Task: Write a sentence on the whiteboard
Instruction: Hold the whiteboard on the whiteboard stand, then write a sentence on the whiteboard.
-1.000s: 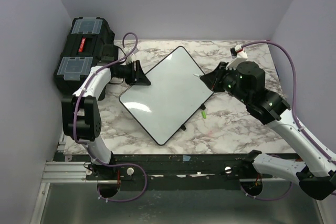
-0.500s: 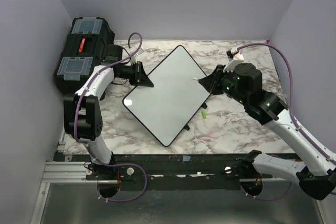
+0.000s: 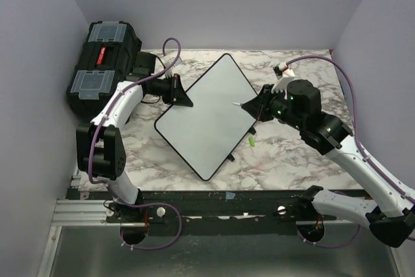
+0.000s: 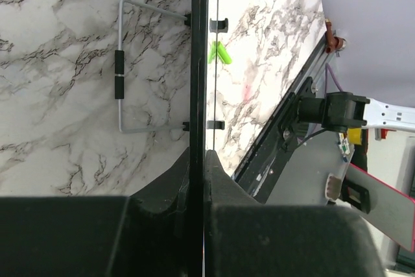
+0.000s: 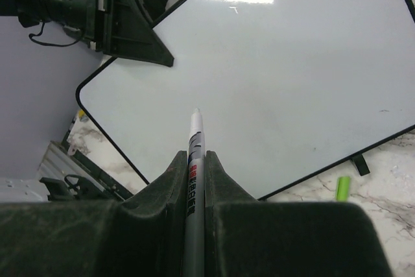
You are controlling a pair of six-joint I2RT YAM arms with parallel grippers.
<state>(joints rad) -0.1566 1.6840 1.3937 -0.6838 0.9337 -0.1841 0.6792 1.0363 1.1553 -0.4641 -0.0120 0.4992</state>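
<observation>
I see my left hand (image 3: pixel 185 99) clamped on the whiteboard's (image 3: pixel 206 124) far-left edge, board set cornerwise mid-desk (image 3: pixel 295 157), my right hand (image 3: pixel 257 106) clenched round a marker (image 3: pixel 238 104) (tip over the board's right part), green cap (image 3: pixel 250 141) just beside the board's near-right edge.

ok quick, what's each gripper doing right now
left gripper: shut on the edge of the whiteboard
right gripper: shut on the marker
</observation>
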